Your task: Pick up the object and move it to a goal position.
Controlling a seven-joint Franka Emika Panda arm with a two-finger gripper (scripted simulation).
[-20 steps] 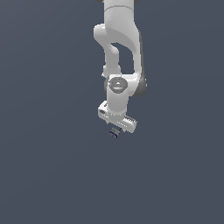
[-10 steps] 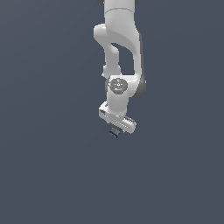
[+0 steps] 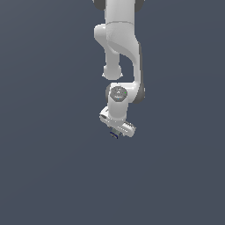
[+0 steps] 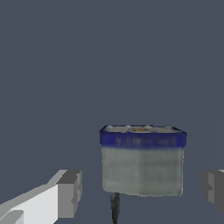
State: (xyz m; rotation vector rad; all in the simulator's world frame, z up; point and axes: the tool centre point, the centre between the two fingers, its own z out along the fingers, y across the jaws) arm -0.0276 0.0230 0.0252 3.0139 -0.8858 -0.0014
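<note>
Grey, plain surface [image 3: 48,167] fills the exterior view, where the white arm [image 3: 121,52] hangs down to the pincer [image 3: 115,133], and the object [image 3: 114,135] is only a dark speck under it, too small to read. The wrist view shows more: to one side of the object [image 4: 142,159] a grey fingertip [image 4: 70,192], then the object itself, blue-banded on top, pale-sided, standing upright, then the other finger cut off at the frame edge. Both fingers stand clear of the object, so the pincer is open, holding nothing. The object's long axis cannot be told.
</note>
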